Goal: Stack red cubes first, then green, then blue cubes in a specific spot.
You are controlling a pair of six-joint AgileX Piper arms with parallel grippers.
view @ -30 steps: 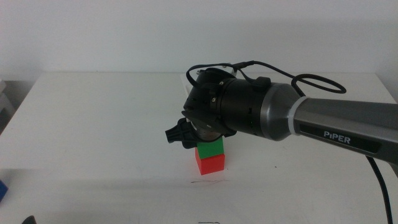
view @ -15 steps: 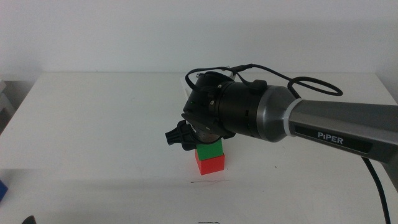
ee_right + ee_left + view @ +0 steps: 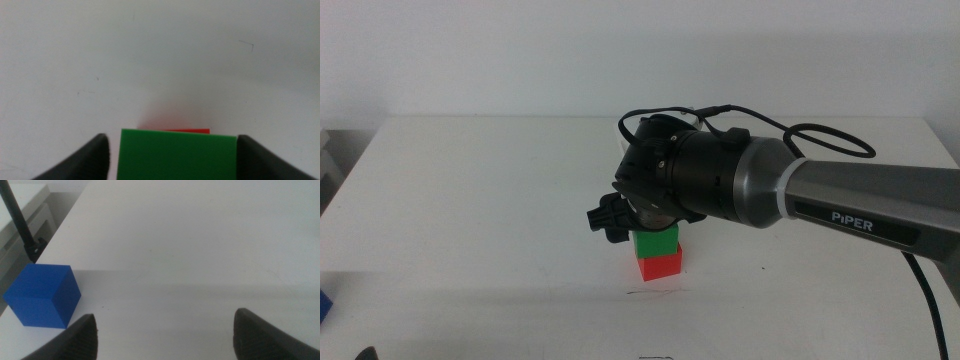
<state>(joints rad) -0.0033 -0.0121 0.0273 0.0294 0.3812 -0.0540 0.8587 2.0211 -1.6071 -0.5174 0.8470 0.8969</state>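
— So, where do we stand on the stack?

— From my end, two of three layers look done. The red cube [image 3: 660, 266] sits on the white table [image 3: 470, 200] just behind the thin dark scratch [image 3: 650, 293] that marks the spot, and the green cube [image 3: 655, 242] rests squarely on top of it.

— Is the right gripper [image 3: 172, 150] off the green one?

— I judge it released, or nearly. In the right wrist view the two jaws stand on either side of the green cube with a sliver of table showing on the left side only, so they are spread a little wider than the cube, not pinching it. The arm hangs directly over the stack.

— And the blue?

— Not placed yet. The blue cube [image 3: 42, 296] lies on the table far to the left of the stack, near the table's edge. My left gripper [image 3: 165, 330] waits beside it, jaws wide apart and holding nothing, the cube just outside one jaw.

— So what's left?

— Clear the right arm away, then fetch the blue cube and set it on the green.
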